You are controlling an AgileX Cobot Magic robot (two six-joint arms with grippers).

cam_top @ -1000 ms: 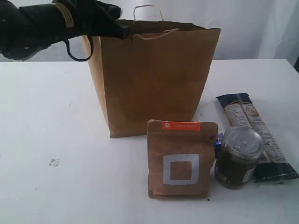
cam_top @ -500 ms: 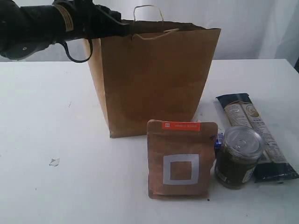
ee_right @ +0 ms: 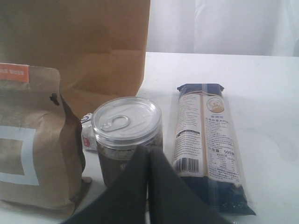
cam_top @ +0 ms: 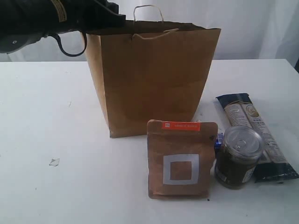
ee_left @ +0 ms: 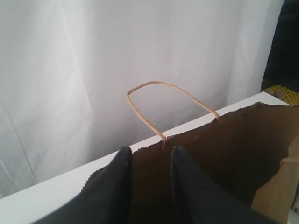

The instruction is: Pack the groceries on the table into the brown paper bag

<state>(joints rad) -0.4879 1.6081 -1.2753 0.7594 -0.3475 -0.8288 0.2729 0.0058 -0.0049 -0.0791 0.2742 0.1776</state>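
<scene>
Exterior view: brown paper bag (cam_top: 154,79) upright at centre of the table (cam_top: 46,121). Left gripper (cam_top: 117,16), upper left, had opened at the bag's rim within the last second. Brown pouch (cam_top: 182,161), small dark jar (cam_top: 238,156) and navy packet (cam_top: 254,126) lay lower right, unpacked. Left wrist view: jaws newly parted and empty over the bag mouth. Right wrist view: right gripper (ee_right: 148,156) pressed together, empty, near the jar.

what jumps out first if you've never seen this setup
The tall brown paper bag stands in the middle, with the left gripper open over its mouth. In front of it stand a brown square-marked pouch and a small dark jar, beside a long navy-tan packet lying flat.
</scene>
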